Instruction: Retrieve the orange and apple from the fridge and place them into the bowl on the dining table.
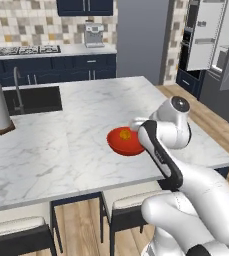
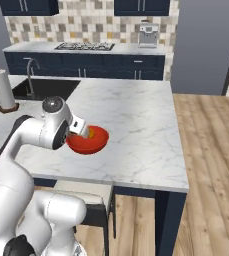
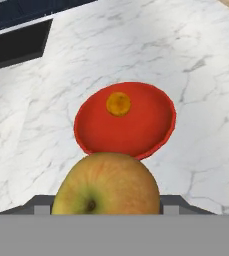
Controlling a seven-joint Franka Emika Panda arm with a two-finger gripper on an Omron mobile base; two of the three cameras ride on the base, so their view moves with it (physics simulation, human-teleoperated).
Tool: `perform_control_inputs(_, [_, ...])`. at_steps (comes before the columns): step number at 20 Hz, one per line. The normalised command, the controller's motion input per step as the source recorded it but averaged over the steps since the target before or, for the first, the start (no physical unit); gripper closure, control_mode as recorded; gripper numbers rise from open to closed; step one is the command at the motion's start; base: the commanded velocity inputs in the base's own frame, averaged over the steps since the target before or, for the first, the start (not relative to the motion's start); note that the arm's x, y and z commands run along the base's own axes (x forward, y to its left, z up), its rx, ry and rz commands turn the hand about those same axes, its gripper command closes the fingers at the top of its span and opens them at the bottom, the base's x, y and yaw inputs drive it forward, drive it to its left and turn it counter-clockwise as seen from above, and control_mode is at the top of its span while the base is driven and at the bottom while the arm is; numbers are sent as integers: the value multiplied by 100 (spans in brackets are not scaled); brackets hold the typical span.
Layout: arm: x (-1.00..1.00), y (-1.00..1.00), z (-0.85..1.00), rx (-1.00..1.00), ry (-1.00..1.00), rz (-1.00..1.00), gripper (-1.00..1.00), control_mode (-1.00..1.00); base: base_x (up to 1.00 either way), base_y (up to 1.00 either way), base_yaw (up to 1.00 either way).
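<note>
Hand view, lower centre: the gripper (image 3: 106,212) grasps the apple (image 3: 106,185) — round, firm, smooth-skinned, likely prone to rolling, so best clasped across its widest girth. Above it in frame, the red bowl (image 3: 126,131) rests on the marble dining table (image 3: 206,75), the orange (image 3: 118,103) already inside — light, rigid fruit.

arm (image 1: 186,200): glossy white, rounded shells
joints: dark bands between links
wrist cap (image 1: 180,104): grey disc on a white dome
</note>
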Motion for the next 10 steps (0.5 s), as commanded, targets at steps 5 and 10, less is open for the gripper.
perform_control_inputs(5, [79,0,-1,1,14,-10,100,-100,0,0,0])
perform_control_inputs(10, [36,0,-37,-1,4,-15,100,-100,0,0,0])
